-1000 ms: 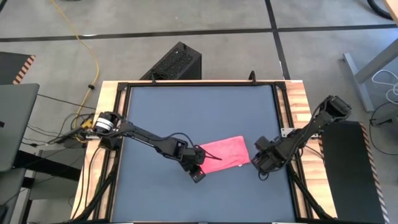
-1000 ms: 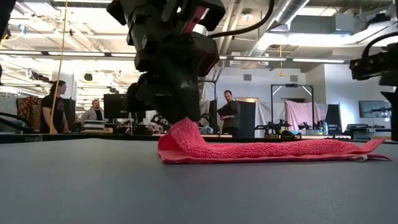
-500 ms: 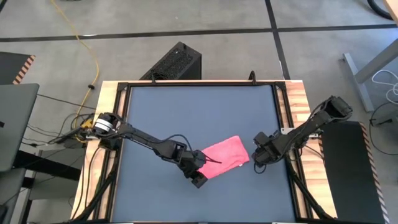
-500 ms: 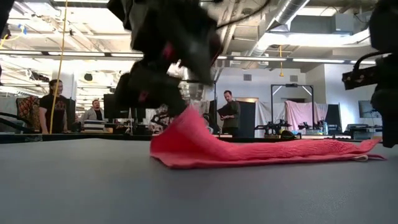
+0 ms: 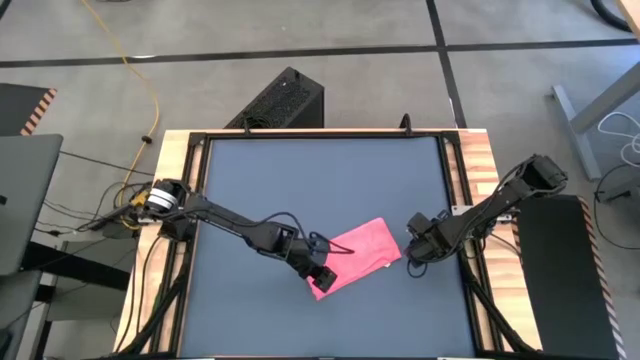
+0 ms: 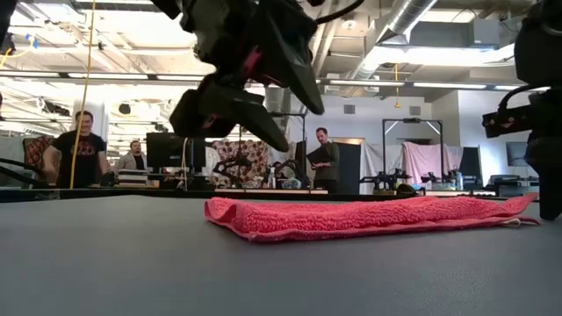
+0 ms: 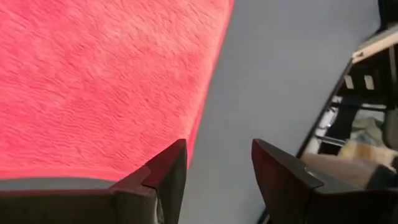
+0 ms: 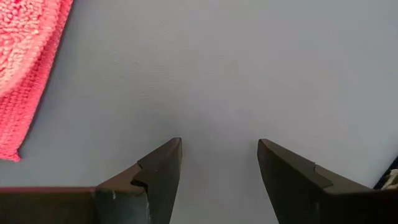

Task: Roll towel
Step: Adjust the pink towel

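The towel (image 5: 357, 257) lies flat, folded into a narrow strip, on the near middle of the table (image 5: 300, 180), not yet rolled. My left gripper (image 5: 322, 277) hovers above its left end, fingers apart, holding nothing. My right gripper (image 5: 411, 250) waits just off the other end, also open and empty. I judge I'm between grasps: next I need to come down on the left end, pinch it and turn it over itself. The tabletop is dark grey; behind it, people (image 6: 81, 158) stand in a workshop.
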Controlling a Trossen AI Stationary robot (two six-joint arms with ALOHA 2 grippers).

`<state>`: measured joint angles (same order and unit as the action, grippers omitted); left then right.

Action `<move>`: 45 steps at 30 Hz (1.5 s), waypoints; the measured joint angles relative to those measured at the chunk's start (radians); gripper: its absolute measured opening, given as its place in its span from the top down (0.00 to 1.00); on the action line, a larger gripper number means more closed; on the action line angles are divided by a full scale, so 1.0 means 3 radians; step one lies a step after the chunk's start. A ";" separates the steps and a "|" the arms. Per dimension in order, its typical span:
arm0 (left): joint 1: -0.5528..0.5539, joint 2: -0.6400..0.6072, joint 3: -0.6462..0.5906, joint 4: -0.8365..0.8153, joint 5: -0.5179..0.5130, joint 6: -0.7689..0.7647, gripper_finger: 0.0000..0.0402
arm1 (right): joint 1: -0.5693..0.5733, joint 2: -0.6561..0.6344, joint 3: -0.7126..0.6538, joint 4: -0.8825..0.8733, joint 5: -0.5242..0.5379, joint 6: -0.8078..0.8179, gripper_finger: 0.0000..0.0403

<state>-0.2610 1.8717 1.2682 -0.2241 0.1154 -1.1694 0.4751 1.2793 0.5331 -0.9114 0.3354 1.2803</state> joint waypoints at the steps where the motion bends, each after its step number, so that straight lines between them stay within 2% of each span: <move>1: 0.0011 0.0000 0.0000 -0.0022 -0.0026 0.0025 0.58 | -0.0002 0.0001 0.0000 0.0042 -0.0001 0.0000 0.41; 9: 0.0134 0.0000 0.0000 -0.0352 -0.0190 0.0743 0.58 | -0.0152 -0.0043 -0.0005 0.0566 -0.0082 0.0005 0.41; 16: 0.0308 0.0000 0.0000 -0.1058 -0.0144 0.1575 0.58 | -0.0372 -0.0421 -0.0003 0.1201 -0.0099 0.0086 0.41; 21: 0.0407 0.0000 0.0000 -0.1404 -0.0167 0.2153 0.58 | -0.0521 -0.0681 -0.0003 0.1435 -0.0060 0.0194 0.41; 27: 0.0488 0.0000 0.0000 -0.1453 -0.0169 0.2668 0.58 | -0.0355 -0.0613 -0.0001 0.1993 0.0112 0.0585 0.41; 31: 0.0535 0.0000 0.0000 -0.1454 -0.0173 0.2841 0.58 | -0.0146 -0.0343 0.0003 0.2180 0.0131 0.0940 0.41; 37: 0.0573 0.0001 0.0000 -0.1437 -0.0173 0.2912 0.58 | 0.0138 0.0019 0.0001 0.2137 0.0237 0.1475 0.41; 45: 0.0574 0.0001 0.0000 -0.1378 -0.0172 0.2845 0.58 | 0.0154 0.0175 0.0001 0.2090 0.0288 0.1539 0.46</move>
<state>-0.0887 1.8721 1.2682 -0.6376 0.0638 -0.3160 0.5213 1.3318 0.5335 -0.2844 0.4218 1.7420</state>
